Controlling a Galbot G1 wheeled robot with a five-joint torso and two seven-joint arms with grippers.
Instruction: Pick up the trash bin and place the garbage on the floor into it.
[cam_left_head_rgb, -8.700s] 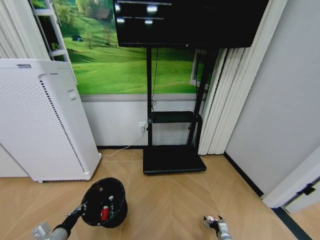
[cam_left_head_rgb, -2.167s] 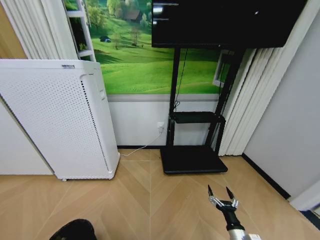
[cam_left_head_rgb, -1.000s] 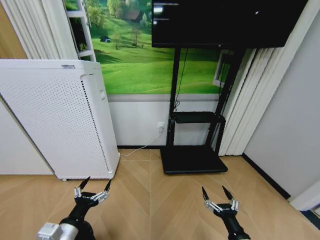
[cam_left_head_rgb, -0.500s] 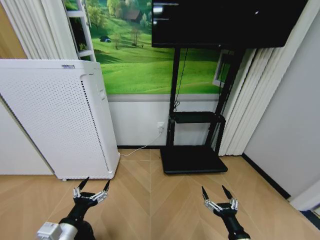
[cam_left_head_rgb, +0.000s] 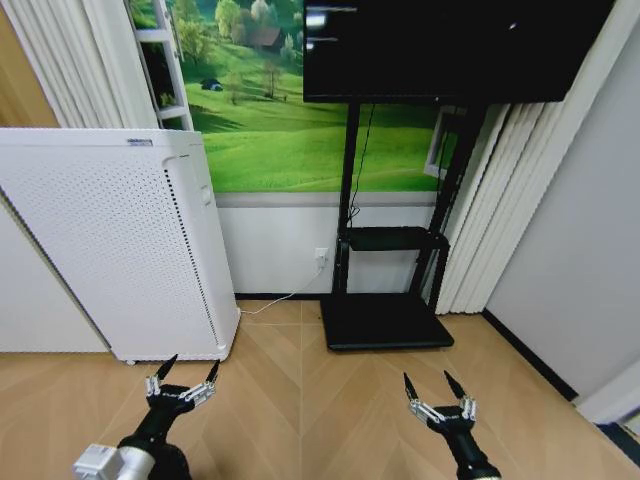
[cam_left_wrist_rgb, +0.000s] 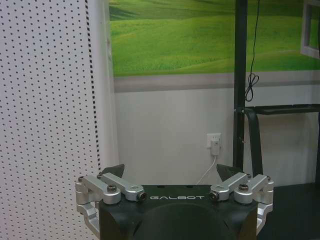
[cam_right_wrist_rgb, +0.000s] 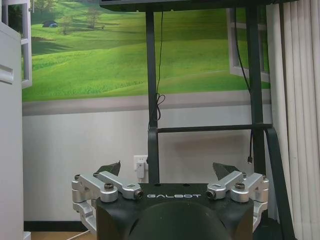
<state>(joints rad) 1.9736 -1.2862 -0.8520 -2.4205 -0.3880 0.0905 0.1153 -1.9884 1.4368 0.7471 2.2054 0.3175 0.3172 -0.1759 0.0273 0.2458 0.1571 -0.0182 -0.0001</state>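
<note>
Both grippers hang open and empty above the herringbone floor (cam_left_head_rgb: 300, 400), fingers pointing at the back wall. My left gripper (cam_left_head_rgb: 192, 366) is low on the left, near the white appliance's front corner. My right gripper (cam_left_head_rgb: 427, 382) is low on the right, in front of the TV stand's base. In the left wrist view the left gripper (cam_left_wrist_rgb: 170, 170) has its jaws spread wide with nothing between them. The right gripper (cam_right_wrist_rgb: 167, 167) in the right wrist view stands the same way. The trash bin and the garbage are out of view.
A tall white perforated appliance (cam_left_head_rgb: 110, 240) stands at the left against the wall. A black TV stand with a flat base (cam_left_head_rgb: 385, 325) is at the centre back, with a cable and wall socket (cam_left_head_rgb: 322, 257) beside it. White curtains (cam_left_head_rgb: 490, 200) and a grey wall close the right side.
Since 2.2 s ago the left arm has risen into view, open. The bin it held 8.7 s ago is out of view. The picture dropped slightly in the last half second: camera motion.
</note>
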